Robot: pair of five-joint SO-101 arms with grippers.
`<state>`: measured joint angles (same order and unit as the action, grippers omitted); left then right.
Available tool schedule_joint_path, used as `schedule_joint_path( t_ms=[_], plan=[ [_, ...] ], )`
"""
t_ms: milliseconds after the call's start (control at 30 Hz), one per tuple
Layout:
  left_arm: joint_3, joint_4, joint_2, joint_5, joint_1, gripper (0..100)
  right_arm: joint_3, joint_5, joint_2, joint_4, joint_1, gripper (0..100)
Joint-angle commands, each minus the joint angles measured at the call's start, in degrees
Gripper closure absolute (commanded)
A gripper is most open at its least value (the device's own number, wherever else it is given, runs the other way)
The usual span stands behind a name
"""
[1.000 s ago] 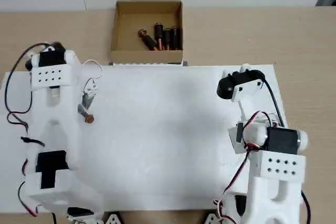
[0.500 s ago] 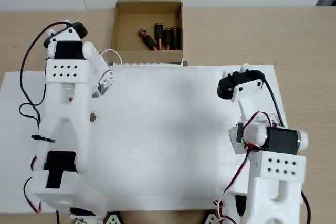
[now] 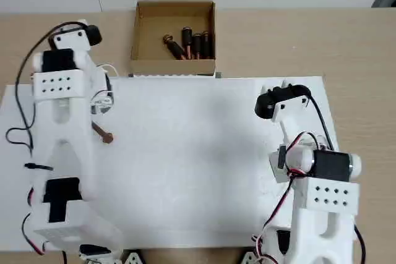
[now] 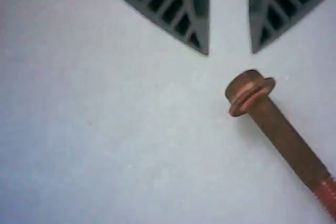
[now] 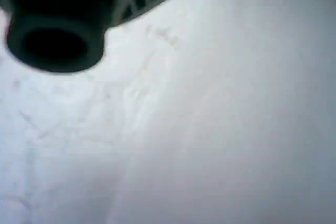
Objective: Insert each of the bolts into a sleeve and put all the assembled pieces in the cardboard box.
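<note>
A copper bolt (image 4: pixel 278 129) lies loose on the white mat (image 3: pixel 198 171); in the high view the bolt (image 3: pixel 103 134) rests beside the left arm. My left gripper (image 4: pixel 228 51) hovers just past the bolt's head, open, with nothing between its ribbed fingers; from above, the left gripper (image 3: pixel 102 100) sits farther back than the bolt. My right gripper (image 3: pixel 276 104) stands at the mat's right side, shut on a black sleeve (image 5: pixel 55 43) whose hollow end shows. The cardboard box (image 3: pixel 173 65) stands behind the mat with several assembled pieces (image 3: pixel 189 44) inside.
The mat covers most of the wooden table (image 3: pixel 278 35). Both arm bases stand at the near edge, and loose wires (image 3: pixel 18 134) hang beside the left arm. Bare mat stretches between the two arms.
The left arm swung up toward the box and came back to the left. The bolt has stayed on the mat near the same spot. The right arm has not moved.
</note>
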<state>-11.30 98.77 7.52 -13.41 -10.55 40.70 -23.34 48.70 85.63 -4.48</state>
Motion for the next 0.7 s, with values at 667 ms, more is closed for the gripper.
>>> schedule_joint_path(
  t_ms=[667],
  plan=[
    [14.64,-12.57,2.73,-5.89,-2.29,86,-0.35,-0.62,1.1,0.13,0.04,99.2]
  ],
)
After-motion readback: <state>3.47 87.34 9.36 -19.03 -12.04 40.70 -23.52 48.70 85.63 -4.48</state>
